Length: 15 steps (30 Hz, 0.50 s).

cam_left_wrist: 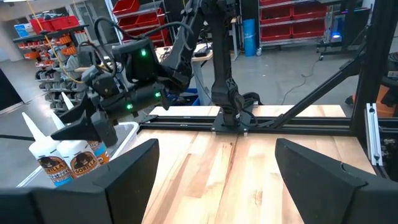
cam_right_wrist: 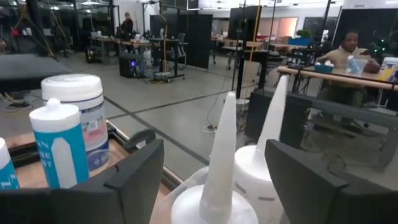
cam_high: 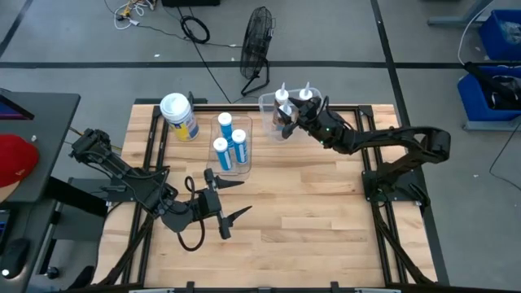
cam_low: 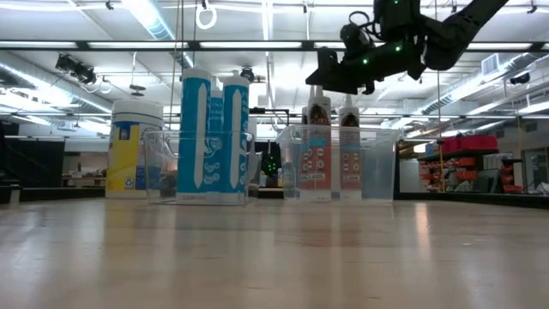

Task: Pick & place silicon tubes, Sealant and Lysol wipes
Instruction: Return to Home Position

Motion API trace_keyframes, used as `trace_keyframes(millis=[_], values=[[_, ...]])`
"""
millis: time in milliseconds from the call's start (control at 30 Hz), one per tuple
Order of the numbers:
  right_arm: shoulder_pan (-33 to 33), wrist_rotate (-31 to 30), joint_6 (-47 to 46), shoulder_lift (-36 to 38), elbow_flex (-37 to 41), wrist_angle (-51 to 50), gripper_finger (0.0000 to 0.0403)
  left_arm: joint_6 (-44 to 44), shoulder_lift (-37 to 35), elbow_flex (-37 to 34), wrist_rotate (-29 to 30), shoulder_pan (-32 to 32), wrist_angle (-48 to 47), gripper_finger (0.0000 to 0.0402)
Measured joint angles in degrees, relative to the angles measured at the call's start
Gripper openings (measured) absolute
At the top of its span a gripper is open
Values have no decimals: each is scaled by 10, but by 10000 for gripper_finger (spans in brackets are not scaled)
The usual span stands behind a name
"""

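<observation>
Three white sealant bottles (cam_high: 285,99) with pointed nozzles stand upright in a clear bin (cam_high: 267,104) at the far middle of the table. My right gripper (cam_high: 286,116) is open and hovers just above them; in the right wrist view its fingers (cam_right_wrist: 134,171) stand on either side of two of the nozzles (cam_right_wrist: 224,143) without touching. Three blue-and-white silicone tubes (cam_high: 229,140) stand in a second clear bin (cam_low: 163,167). The Lysol wipes canister (cam_high: 179,115) stands on the table left of that bin. My left gripper (cam_high: 234,199) is open and empty near the table's front left.
Black frame rails (cam_high: 358,107) run along the table's far and side edges. Bare wood (cam_high: 309,203) lies between the bins and the near edge. A fan (cam_high: 256,41) and cables lie on the floor beyond the table. A person (cam_right_wrist: 348,46) sits far off in the room.
</observation>
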<state>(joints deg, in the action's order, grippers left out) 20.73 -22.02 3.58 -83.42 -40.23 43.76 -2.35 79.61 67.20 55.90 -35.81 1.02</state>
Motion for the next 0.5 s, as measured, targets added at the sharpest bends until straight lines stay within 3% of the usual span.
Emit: trace_keyframes(millis=[300,500], values=[[0,6,6,28,-1,-11,283,-1,0,0,0,0,0,328],[0,13,37,33,-52,-53,284,0,0,0,0,0,0,328]])
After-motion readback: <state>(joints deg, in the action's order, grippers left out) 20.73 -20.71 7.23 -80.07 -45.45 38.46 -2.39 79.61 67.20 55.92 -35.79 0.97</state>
